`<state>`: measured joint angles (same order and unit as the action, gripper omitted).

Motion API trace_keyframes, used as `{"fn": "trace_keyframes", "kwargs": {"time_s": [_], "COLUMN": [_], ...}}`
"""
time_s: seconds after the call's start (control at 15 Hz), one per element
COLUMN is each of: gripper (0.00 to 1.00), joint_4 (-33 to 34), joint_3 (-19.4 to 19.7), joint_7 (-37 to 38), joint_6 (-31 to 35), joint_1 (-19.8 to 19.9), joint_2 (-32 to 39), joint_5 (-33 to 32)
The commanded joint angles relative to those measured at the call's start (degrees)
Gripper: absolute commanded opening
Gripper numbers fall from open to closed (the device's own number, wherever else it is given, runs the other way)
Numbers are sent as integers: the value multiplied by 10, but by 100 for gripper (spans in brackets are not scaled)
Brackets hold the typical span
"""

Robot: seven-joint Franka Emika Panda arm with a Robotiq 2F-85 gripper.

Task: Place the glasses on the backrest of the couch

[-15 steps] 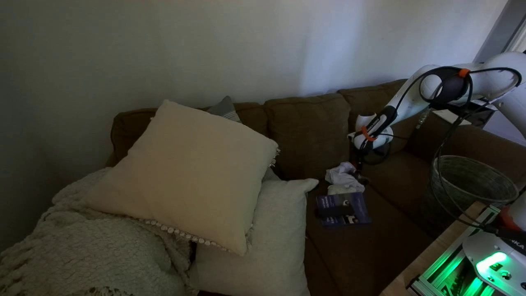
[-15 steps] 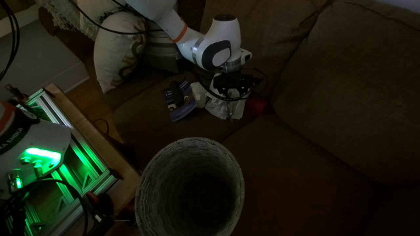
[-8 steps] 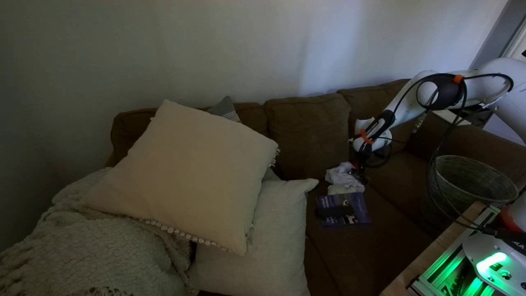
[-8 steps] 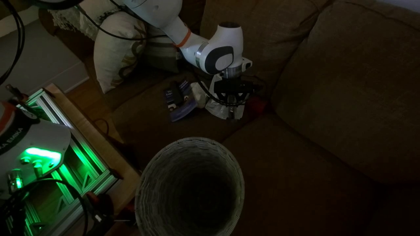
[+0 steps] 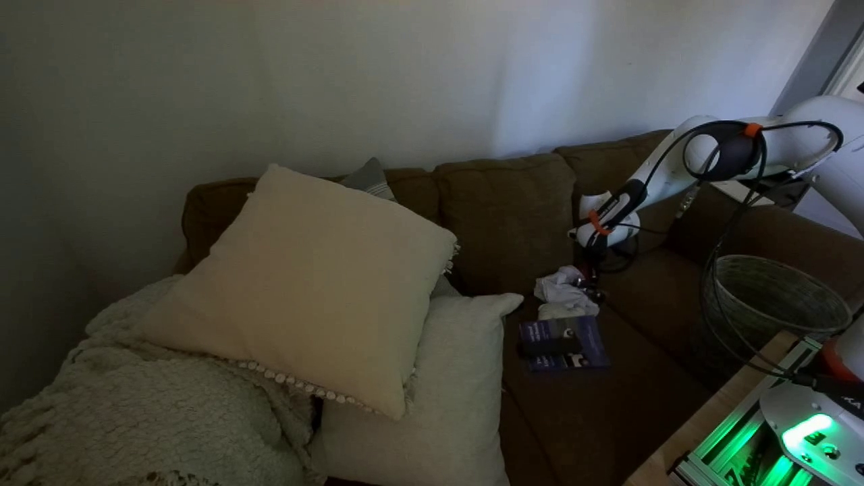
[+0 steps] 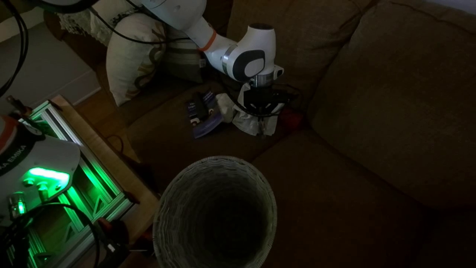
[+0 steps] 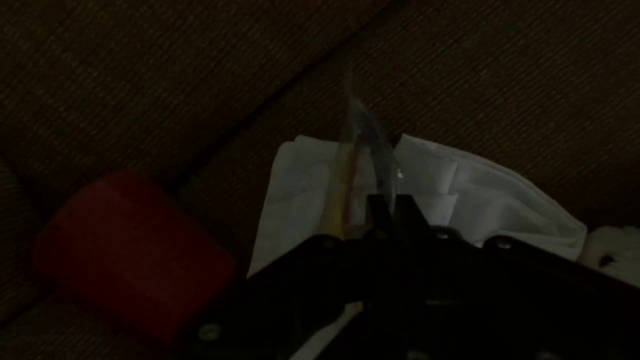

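Note:
In the wrist view my gripper (image 7: 390, 200) has its two dark fingers close together, with the thin clear edge of the glasses (image 7: 374, 142) between them. The glasses look transparent, with a yellow-orange streak at the left, and they point away from the fingers over a white cloth (image 7: 302, 185). In an exterior view the gripper (image 6: 262, 111) points down at the couch seat, and the clear glasses (image 6: 261, 127) show just below it. Behind the arm, the backrest of the couch (image 5: 506, 216) rises as brown padded cushions. The picture is dark, so the glasses' full outline is unclear.
A red object (image 7: 135, 255) lies beside the cloth. On the seat is a blue book (image 5: 567, 344) with a dark item on top. A tall woven basket (image 6: 160, 219) stands before the couch. Large cream pillows (image 5: 310, 283) cover the couch's far end.
The arm has come down over the white cloth, then risen very slightly. My gripper's fingers have drawn together from wide apart onto the glasses.

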<state>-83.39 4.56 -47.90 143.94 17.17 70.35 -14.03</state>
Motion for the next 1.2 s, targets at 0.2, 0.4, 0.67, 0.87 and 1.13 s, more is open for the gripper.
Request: {"fn": "trace_keyframes", "kwargs": {"time_s": [0.2, 0.4, 0.67, 0.87, 1.13], "gripper": [0, 0, 0, 0, 0], "joint_4": [-18, -82, -203, -294, -398], "joint_3": [30, 42, 119, 198, 251], "joint_7": [35, 70, 149, 210, 232], "joint_6": [27, 77, 245, 400, 494], "joint_1": [-31, 39, 50, 1, -35], "joint_2": [-4, -23, -67, -105, -178], "joint_5": [-22, 14, -13, -31, -25]}}
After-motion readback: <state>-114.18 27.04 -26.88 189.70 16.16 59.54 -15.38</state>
